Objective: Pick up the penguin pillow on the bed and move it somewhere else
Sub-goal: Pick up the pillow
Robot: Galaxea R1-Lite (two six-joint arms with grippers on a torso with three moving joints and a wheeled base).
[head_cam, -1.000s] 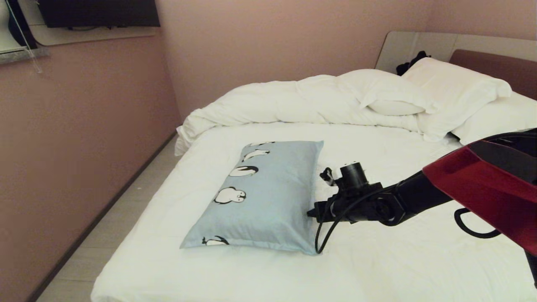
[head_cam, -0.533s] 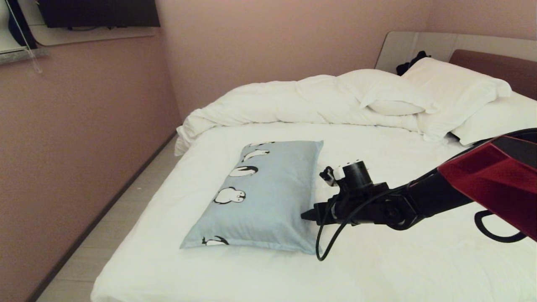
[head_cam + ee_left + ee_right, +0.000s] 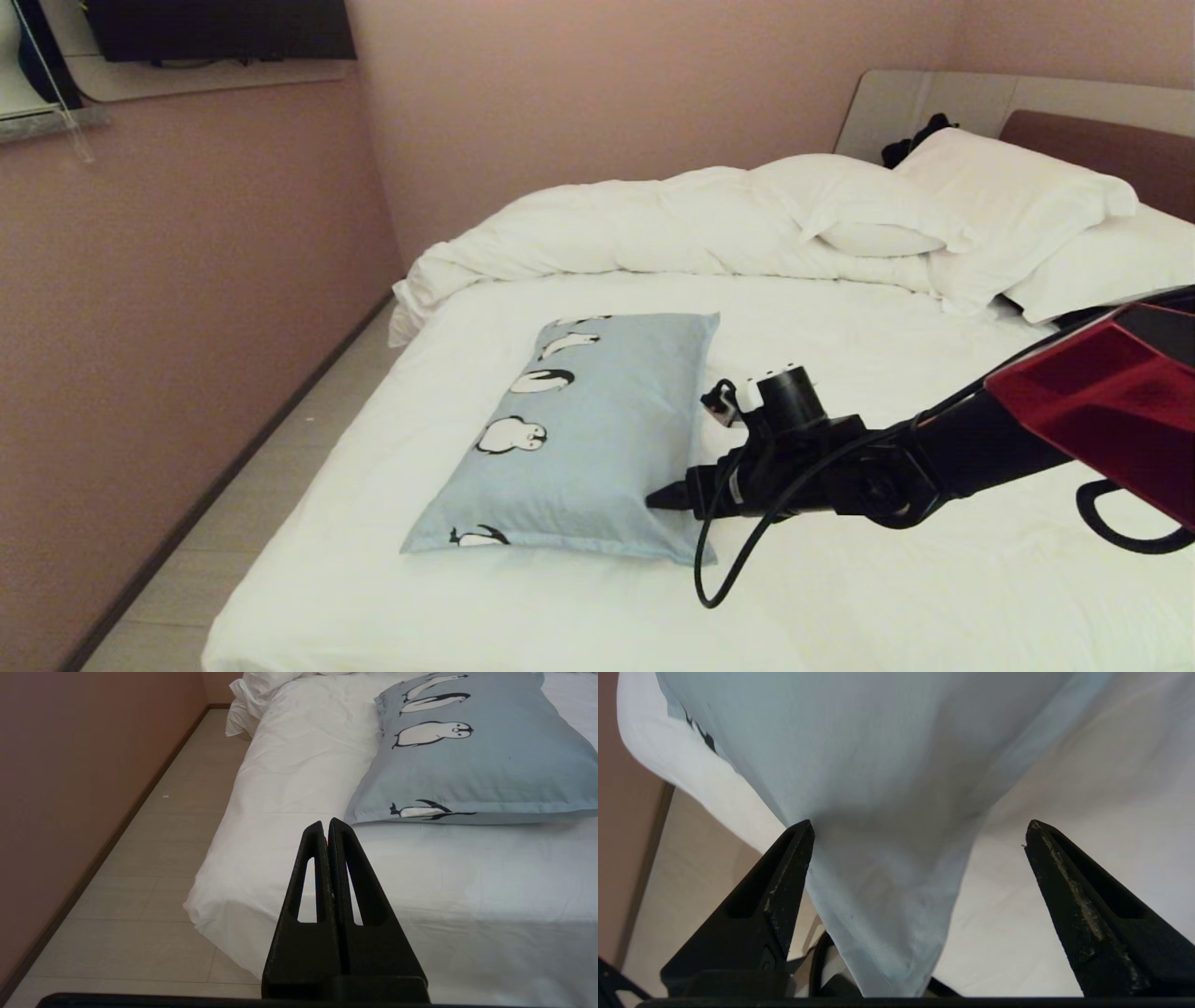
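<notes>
The light blue penguin pillow (image 3: 579, 439) lies flat on the white sheet of the bed (image 3: 840, 579), its row of penguins along its left edge. My right gripper (image 3: 658, 497) reaches in from the right, level with the pillow's near right corner. In the right wrist view the right gripper (image 3: 920, 826) stands open, wide apart, with that corner of the pillow (image 3: 887, 765) between its fingers (image 3: 784, 886) and nothing clamped. My left gripper (image 3: 325, 823) is shut and empty, hanging off the bed's near left corner, short of the pillow (image 3: 476, 756).
A rumpled white duvet (image 3: 653, 229) and white pillows (image 3: 1008, 201) fill the bed's far side below the brown headboard (image 3: 1102, 149). A pink wall (image 3: 187, 327) and a strip of floor (image 3: 280, 448) run along the left. A black cable (image 3: 719, 569) loops down from the right wrist.
My right arm has pushed left and slightly nearer, bringing the gripper tip from beside the pillow's right edge onto its near right corner. The pillow has not moved.
</notes>
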